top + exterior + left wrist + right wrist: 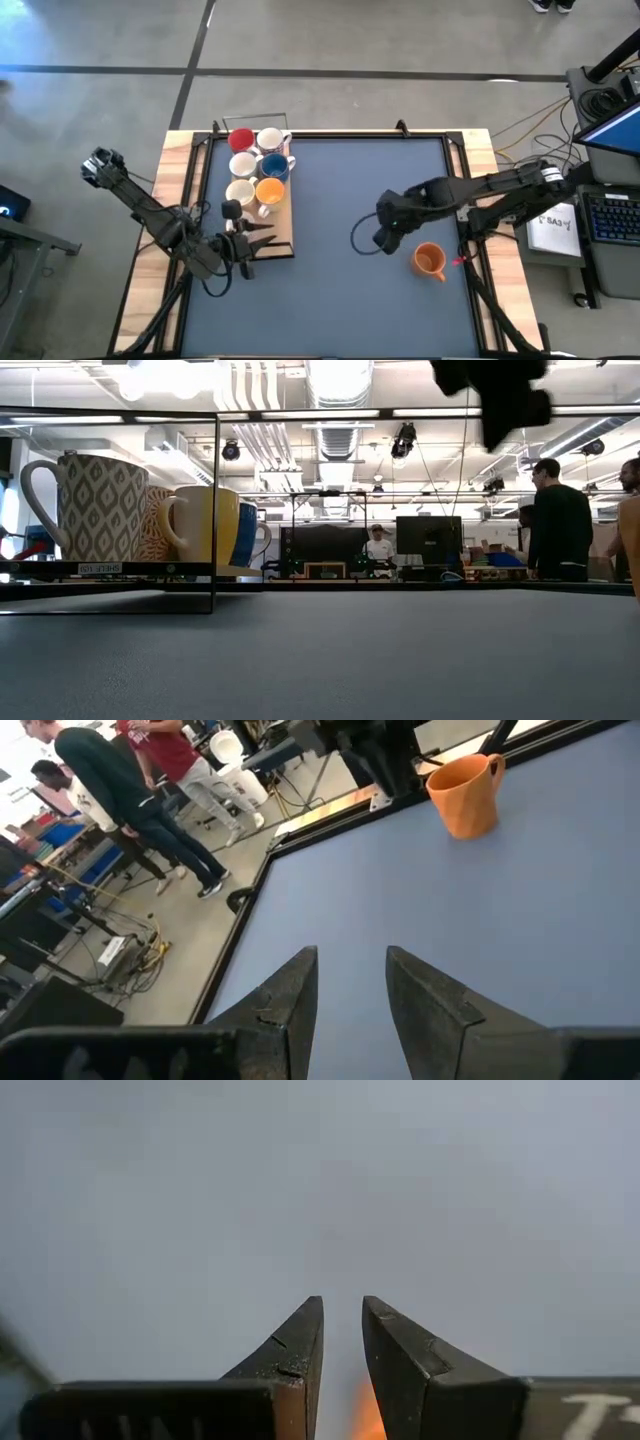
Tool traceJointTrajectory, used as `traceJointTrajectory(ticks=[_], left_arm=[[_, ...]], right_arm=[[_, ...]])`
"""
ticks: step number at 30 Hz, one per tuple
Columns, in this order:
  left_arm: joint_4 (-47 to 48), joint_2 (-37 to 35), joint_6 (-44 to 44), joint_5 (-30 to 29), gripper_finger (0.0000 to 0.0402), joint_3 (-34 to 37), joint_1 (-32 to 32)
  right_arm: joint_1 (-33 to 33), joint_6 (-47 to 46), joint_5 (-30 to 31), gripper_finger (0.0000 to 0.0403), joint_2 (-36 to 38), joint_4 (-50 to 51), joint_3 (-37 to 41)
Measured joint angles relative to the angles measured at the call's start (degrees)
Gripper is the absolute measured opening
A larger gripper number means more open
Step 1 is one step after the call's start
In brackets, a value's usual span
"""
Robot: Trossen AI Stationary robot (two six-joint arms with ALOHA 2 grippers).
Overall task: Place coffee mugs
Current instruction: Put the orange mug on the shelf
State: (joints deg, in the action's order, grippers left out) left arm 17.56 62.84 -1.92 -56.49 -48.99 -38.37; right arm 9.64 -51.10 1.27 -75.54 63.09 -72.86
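Seven mugs stand in two rows on a wooden tray (283, 232) at the table's left: red (241, 139), white (271, 140), white (243, 165), blue (275, 167), white (240, 192), orange and white. Another orange mug (429, 260) stands upright on the blue mat near the right edge and also appears in the left wrist view (466, 792). My right gripper (385, 238) hovers just left of it, pointing down with a narrow gap between its fingers (340, 1320), holding nothing. My left gripper (262, 235) is open and empty over the tray's near end.
A glass or wire frame (214, 510) surrounds the tray, and the low view shows its mugs (100, 505) raised on a shelf. The mat's middle (340, 200) lies bare between the arms. People (560, 520) stand in the room beyond the table. A laptop (610, 215) sits off the right edge.
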Motion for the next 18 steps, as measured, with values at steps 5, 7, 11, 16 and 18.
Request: traceJointTrajectory(ticks=[5, 7, 11, 16, 18], left_arm=[[0.4, -0.1, -0.36, 0.0, 0.0103, 0.0, -0.07], [0.44, -0.1, -0.29, 0.02, 0.0103, 0.0, -0.09], [0.45, -0.1, -0.17, 0.02, 0.0103, 0.0, -0.09], [0.46, -0.12, -0.15, 0.02, 0.0103, 0.0, -0.09], [0.48, -0.1, -0.16, 0.02, 0.0103, 0.0, -0.07]], right_arm=[[2.12, -4.62, -3.59, 0.0063, -5.58, 13.11, -3.87], [2.95, -5.52, -5.35, 0.0063, -6.92, 14.28, -3.9], [4.17, -9.57, -9.24, 0.0063, -8.63, 14.45, -2.94], [6.81, -15.54, -11.1, 0.0063, -9.73, 14.62, -2.51], [8.0, -17.93, -11.63, 0.0063, -9.73, 14.6, -2.45]])
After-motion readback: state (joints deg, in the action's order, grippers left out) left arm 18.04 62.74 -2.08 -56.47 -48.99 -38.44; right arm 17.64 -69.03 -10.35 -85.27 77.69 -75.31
